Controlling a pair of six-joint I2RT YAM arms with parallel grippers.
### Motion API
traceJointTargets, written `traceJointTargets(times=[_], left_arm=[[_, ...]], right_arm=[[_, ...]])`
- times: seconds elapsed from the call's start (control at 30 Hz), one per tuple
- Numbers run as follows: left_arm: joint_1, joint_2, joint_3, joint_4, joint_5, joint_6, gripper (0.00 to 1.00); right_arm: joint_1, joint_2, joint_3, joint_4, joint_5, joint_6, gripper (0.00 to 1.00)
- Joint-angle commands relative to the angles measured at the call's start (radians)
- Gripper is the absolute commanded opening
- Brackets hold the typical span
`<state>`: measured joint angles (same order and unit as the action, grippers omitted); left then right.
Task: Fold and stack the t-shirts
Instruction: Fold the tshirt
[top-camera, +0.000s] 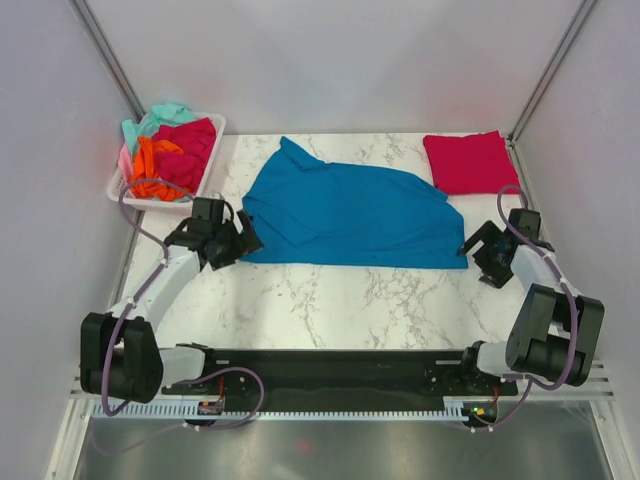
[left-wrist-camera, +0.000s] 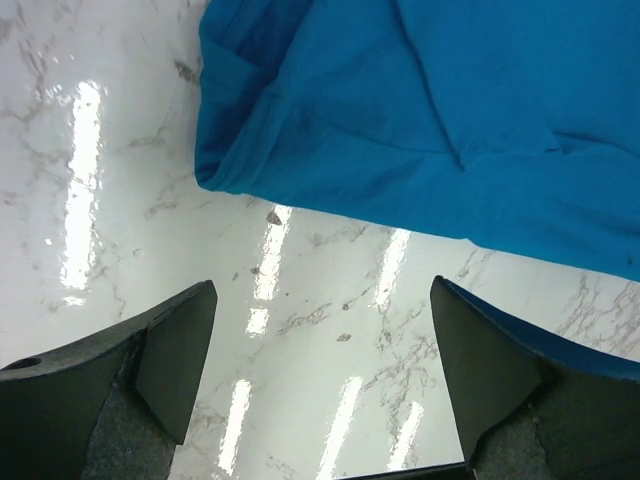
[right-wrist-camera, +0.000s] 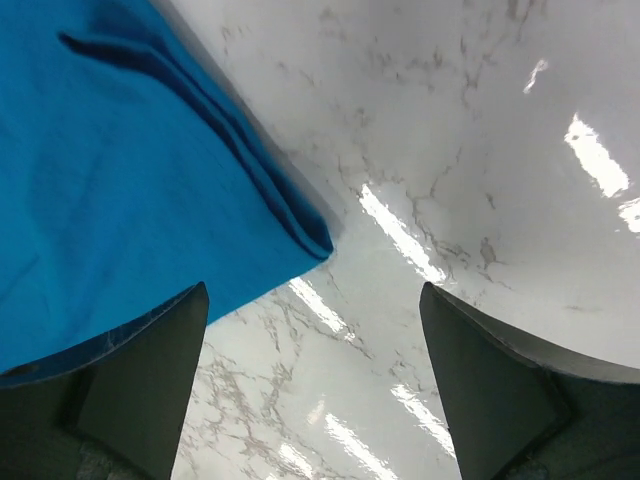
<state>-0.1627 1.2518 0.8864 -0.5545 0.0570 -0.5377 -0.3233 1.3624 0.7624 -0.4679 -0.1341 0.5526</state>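
Your left arm (top-camera: 150, 290) and right arm (top-camera: 548, 310) pair pale grey link tubes with chunky black joint housings, both rising from one long black base rail (top-camera: 340, 368). A mauve cable (top-camera: 138, 226) loops along each arm. Your left tool (top-camera: 243, 240) and right tool (top-camera: 478, 250) are black, and close up their fingers (left-wrist-camera: 170, 350) are matte dark-grey wedges.

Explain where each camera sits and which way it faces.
Top external: above, behind the robot, looking down on table, teal shirt, red shirt, basket; left arm, right arm show.
Left wrist: on the left arm, facing the teal shirt's left corner; open left gripper shows.
Right wrist: on the right arm, facing its right corner; open right gripper shows.
All share the teal shirt.
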Motion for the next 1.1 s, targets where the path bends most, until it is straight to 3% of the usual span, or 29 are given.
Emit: traceJointTargets(times=[0.0,0.33,0.43,0.5,0.6,0.63,0.7,0.77,0.83,0.87,0.93,1.07], left_arm=[[0.015,0.012,-0.113,0.258,0.067,-0.105,0.95],[0.051,0.055,-0.256,0.445,0.027,-0.182,0.95],[0.051,0.073,-0.279,0.482,0.009,-0.203,0.94],[0.051,0.1,-0.288,0.524,-0.011,-0.211,0.93],[0.051,0.144,-0.297,0.593,-0.028,-0.22,0.83],[0.051,0.156,-0.294,0.602,-0.032,-0.225,0.74],[0.051,0.187,-0.285,0.616,-0.054,-0.226,0.61],[0.051,0.193,-0.265,0.616,-0.081,-0.216,0.39],[0.051,0.166,-0.264,0.62,-0.091,-0.199,0.17],[0.051,0.146,-0.268,0.619,-0.094,-0.197,0.11],[0.051,0.053,-0.283,0.584,-0.103,-0.202,0.03],[0.051,-0.147,-0.259,0.386,-0.134,-0.196,0.02]], right_arm=[[0.0,-0.013,-0.063,0.087,-0.088,0.003,0.94],[0.0,0.099,-0.103,0.189,-0.104,0.009,0.79],[0.0,0.127,-0.103,0.215,-0.107,0.013,0.7],[0.001,0.139,-0.101,0.235,-0.117,0.017,0.57],[0.0,0.162,-0.098,0.252,-0.13,0.015,0.38],[0.001,0.171,-0.097,0.253,-0.133,0.015,0.23],[0.0,0.182,-0.092,0.259,-0.134,0.012,0.12],[0.001,0.184,-0.086,0.256,-0.133,0.012,0.0],[0.0,0.184,-0.08,0.253,-0.133,0.01,0.0],[0.0,0.181,-0.074,0.242,-0.13,0.012,0.0],[0.0,0.159,-0.068,0.229,-0.13,0.016,0.0],[0.0,0.086,-0.048,0.157,-0.118,0.023,0.0]])
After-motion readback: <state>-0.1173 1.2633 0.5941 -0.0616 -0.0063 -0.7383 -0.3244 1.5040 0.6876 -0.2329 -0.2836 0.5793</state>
